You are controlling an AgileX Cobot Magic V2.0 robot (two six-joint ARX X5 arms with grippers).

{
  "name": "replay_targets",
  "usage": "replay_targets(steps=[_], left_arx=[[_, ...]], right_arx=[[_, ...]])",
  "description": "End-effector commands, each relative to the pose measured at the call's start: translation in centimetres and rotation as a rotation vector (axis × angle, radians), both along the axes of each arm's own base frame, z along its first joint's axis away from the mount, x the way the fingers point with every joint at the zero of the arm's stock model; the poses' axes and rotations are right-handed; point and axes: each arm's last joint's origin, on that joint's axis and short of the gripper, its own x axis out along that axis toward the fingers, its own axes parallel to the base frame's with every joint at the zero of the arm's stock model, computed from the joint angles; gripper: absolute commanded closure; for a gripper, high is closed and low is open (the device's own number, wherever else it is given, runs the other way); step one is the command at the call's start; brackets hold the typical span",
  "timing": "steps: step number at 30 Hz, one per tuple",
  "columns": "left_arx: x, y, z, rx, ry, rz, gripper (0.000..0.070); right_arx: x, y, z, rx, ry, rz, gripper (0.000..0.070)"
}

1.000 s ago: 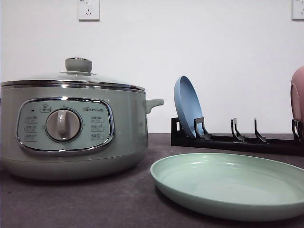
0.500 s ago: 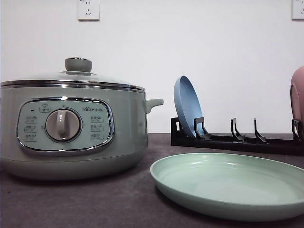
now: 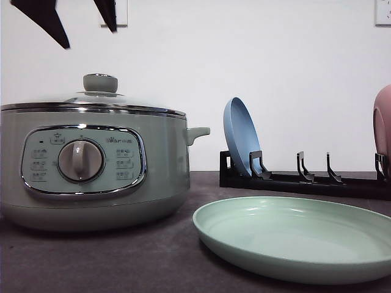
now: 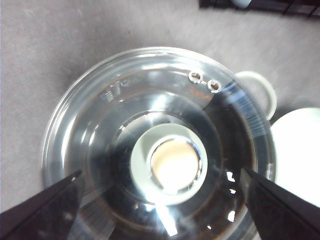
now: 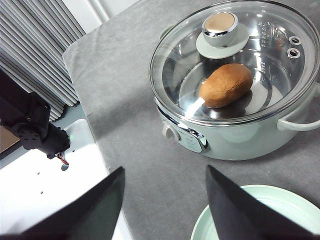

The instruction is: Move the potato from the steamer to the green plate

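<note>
Lying inside the lidded steamer (image 5: 235,100), the potato (image 5: 226,85) was seen through the glass. The left gripper (image 3: 82,21) was held open above the lid knob (image 4: 173,165), seemingly without contact. The right gripper (image 5: 165,210) was spread open near the green plate (image 3: 293,235).

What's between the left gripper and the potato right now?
The steamer's glass lid, still on. The left gripper hangs open above its knob in the left wrist view; the right wrist view shows the potato under the glass.

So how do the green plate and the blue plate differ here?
The green plate lies flat on the table, while the blue plate stands on edge in the black rack. The green plate sits nearer the camera and looks larger; the blue one is further back. Both are round, matte and empty.
</note>
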Motion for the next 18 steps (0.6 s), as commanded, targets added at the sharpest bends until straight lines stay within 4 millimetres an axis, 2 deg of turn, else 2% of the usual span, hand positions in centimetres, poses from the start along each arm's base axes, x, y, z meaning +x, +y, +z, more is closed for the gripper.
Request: replay_targets(steps=[1, 10, 15, 18], left_arx=[[0.7, -0.8, -0.1, 0.018, -0.005, -0.020, 0.0077], [2.4, -3.0, -3.0, 0.106, 0.077, -0.039, 0.0080], [3.0, -3.5, -4.2, 0.125, 0.117, -0.046, 0.0084], [3.2, -3.7, -4.8, 0.136, 0.139, -0.048, 0.0112]], right_arx=[[0.1, 0.2, 0.4, 0.002, -0.016, 0.011, 0.0382], [0.1, 0.2, 0.2, -0.008, -0.006, 0.013, 0.0382], [0.1, 0.2, 0.2, -0.008, -0.006, 0.013, 0.0382], [0.1, 0.2, 0.2, -0.008, -0.006, 0.013, 0.0382]])
